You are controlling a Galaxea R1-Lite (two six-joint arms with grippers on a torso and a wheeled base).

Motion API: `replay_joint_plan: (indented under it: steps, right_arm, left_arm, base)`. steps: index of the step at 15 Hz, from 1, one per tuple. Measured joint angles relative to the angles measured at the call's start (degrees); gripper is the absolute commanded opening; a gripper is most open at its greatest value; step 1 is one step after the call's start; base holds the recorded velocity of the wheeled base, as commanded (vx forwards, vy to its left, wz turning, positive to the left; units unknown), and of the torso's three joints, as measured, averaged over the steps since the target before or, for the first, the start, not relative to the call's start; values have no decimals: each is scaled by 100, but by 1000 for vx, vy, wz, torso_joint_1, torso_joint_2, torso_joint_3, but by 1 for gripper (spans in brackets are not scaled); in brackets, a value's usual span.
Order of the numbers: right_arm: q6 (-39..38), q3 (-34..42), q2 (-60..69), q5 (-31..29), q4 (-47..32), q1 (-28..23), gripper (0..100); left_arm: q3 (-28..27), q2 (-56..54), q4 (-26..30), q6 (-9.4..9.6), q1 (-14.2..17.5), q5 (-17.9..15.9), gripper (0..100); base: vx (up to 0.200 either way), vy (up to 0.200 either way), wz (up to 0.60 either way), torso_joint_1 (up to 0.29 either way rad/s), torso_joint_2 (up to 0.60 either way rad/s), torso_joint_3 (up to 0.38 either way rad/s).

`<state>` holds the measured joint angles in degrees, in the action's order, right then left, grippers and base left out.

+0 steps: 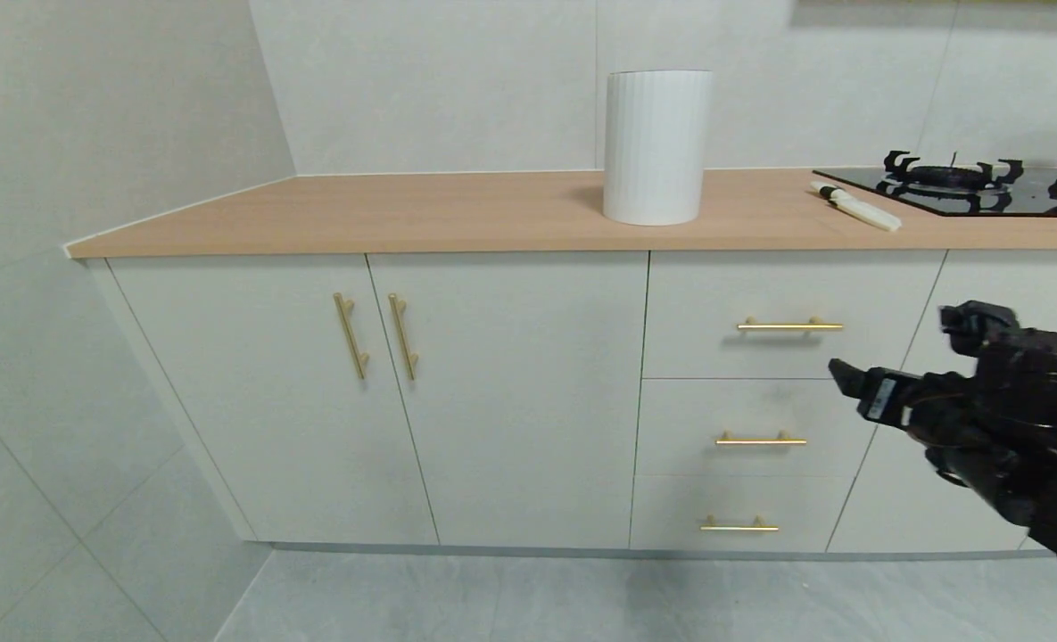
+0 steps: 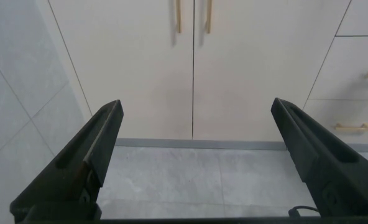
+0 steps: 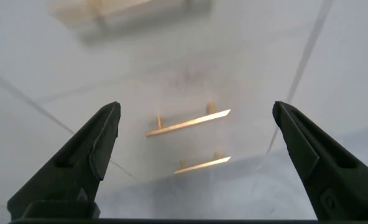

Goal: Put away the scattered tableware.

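A pale utensil [image 1: 854, 206] lies flat on the wooden tabletop [image 1: 403, 214] at the upper right of the head view, just beside the front left corner of the black gas hob [image 1: 965, 189]; what kind of utensil it is cannot be made out. Left of it, near the upper middle, stands a white ribbed cylindrical container [image 1: 656, 147], upright and well apart from the utensil.

The right claw [image 1: 890, 342] hangs at the lower right, below the tabletop and in front of the white drawers [image 1: 787, 294]. Its jaws are spread wide and hold nothing; in the right wrist view they frame two of the brass drawer handles [image 3: 189, 122].

The left claw [image 2: 196, 106] is likewise spread wide and empty, facing the foot of the double cabinet doors [image 2: 193, 68] and the grey tiled floor [image 2: 190, 180].
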<state>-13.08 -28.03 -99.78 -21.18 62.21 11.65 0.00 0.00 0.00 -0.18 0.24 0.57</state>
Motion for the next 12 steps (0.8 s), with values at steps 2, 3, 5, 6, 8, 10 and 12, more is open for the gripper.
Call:
replay_joint_plan:
  steps: [2,3,5,6,8,10,12]
  right_arm:
    - [362,662,1274,-33,-38,9,100]
    - [569,981,1958,-52,-128,-13,100]
    - [972,1419,3255,-96,-657,-127,100]
    - [1182,1552,3972,-110,-1157,-207,100]
    - [1504,1640,5282,-118,-2381,-341,100]
    - [1786,1568,6516,-118,-3736,-438,100]
    - [2058,1434,7743,-124,-4853,-579,100]
  left_arm:
    - [0,0,0,0,0,0,100]
    - [-2,0,0,0,0,2,100]
    - [0,0,2,0,0,0,100]
    - [-2,0,2,-2,0,2,100]
    - [0,0,0,0,-2,2,100]
    - [0,0,0,0,0,0,100]
    - [0,0,0,-2,0,2,100]
  base:
    - [0,0,0,0,0,0]
    - [0,0,0,0,0,0]
    - [0,0,0,0,0,0]
    - [0,0,0,0,0,0]
    - [0,0,0,0,0,0]
    - [0,0,0,0,0,0]
    - [0,0,0,0,0,0]
